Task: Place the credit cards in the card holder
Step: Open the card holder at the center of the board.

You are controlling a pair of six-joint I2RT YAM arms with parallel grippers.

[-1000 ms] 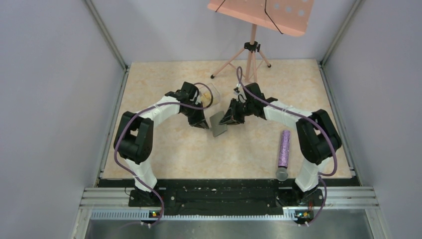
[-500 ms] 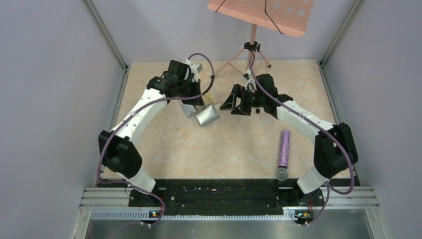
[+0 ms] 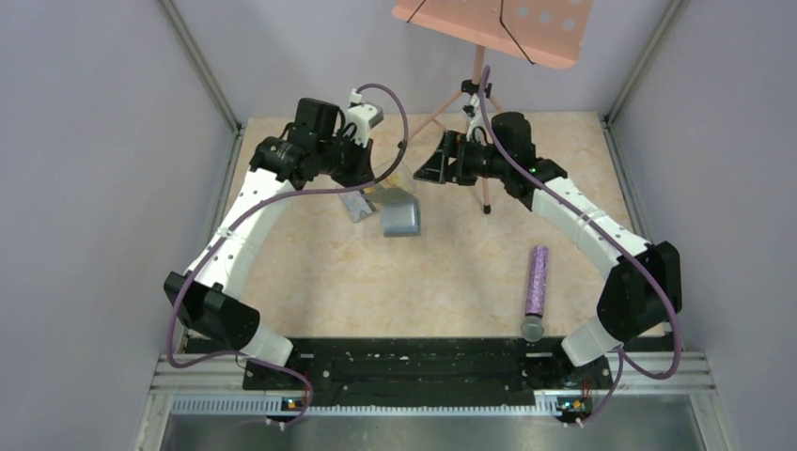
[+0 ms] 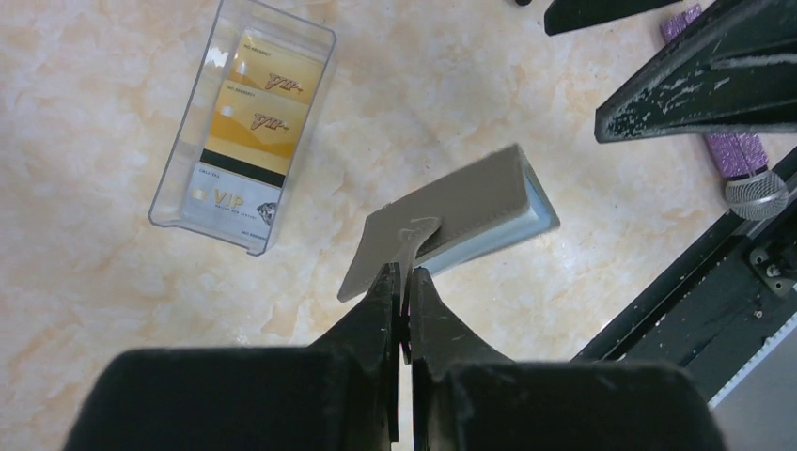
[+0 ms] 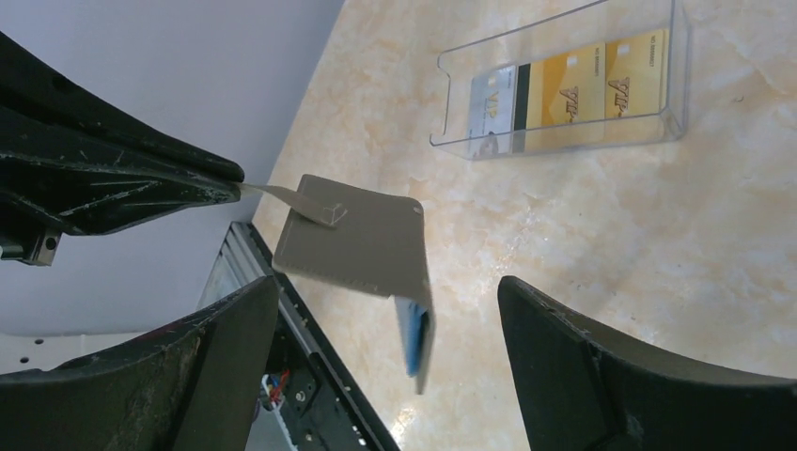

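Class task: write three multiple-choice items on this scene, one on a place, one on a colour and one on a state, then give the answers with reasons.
1. The microphone lies:
A in a drawer
B on the table, near its front edge
C on a shelf

2. The card holder is, on its outside:
A red
B green
C grey

3. The left gripper is:
A shut on the card holder
B wide open
C shut on a pen

Answers:
1 B, it rests on the tabletop by the front rail.
2 C, its cover shows grey.
3 A, its fingers pinch the holder's tab.
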